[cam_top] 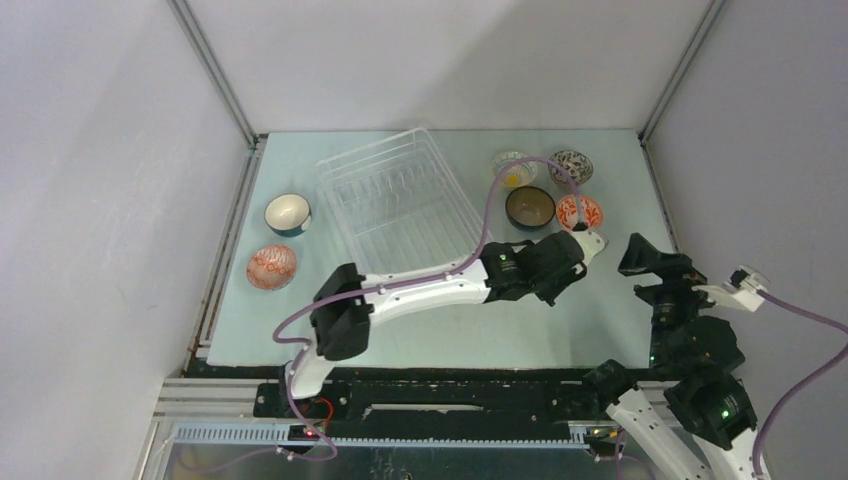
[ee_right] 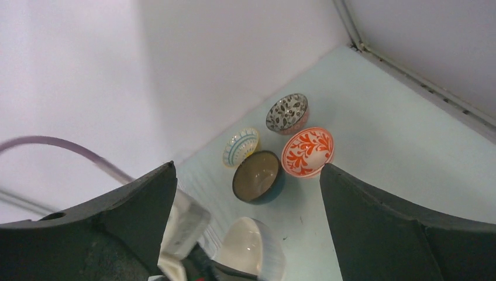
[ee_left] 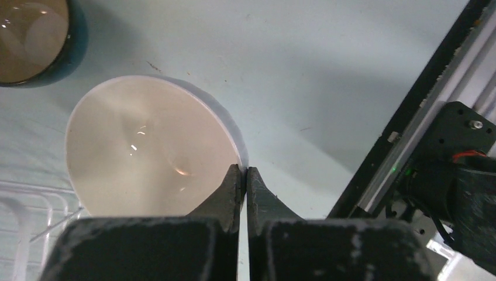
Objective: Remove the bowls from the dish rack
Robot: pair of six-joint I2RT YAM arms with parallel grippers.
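Note:
My left gripper [ee_left: 245, 170] is shut on the rim of a plain white bowl [ee_left: 146, 155], one finger inside and one outside. It holds the bowl [cam_top: 593, 243] just in front of the bowls at the right of the table. The white wire dish rack [cam_top: 400, 200] stands at the back middle and I see no bowl in it. Behind the held bowl stand a dark teal bowl [cam_top: 530, 207], a red-patterned bowl [cam_top: 579, 211], a yellow bowl [cam_top: 514, 168] and a speckled bowl [cam_top: 571, 165]. My right gripper [ee_right: 247, 168] is open and empty, apart to the right, facing these bowls.
Left of the rack stand a teal bowl with a white inside [cam_top: 288, 212] and an upturned red-patterned bowl [cam_top: 272, 266]. The left arm [cam_top: 420, 290] reaches across the front of the table. A rack corner [ee_left: 23, 216] lies beside the held bowl. Side walls close in.

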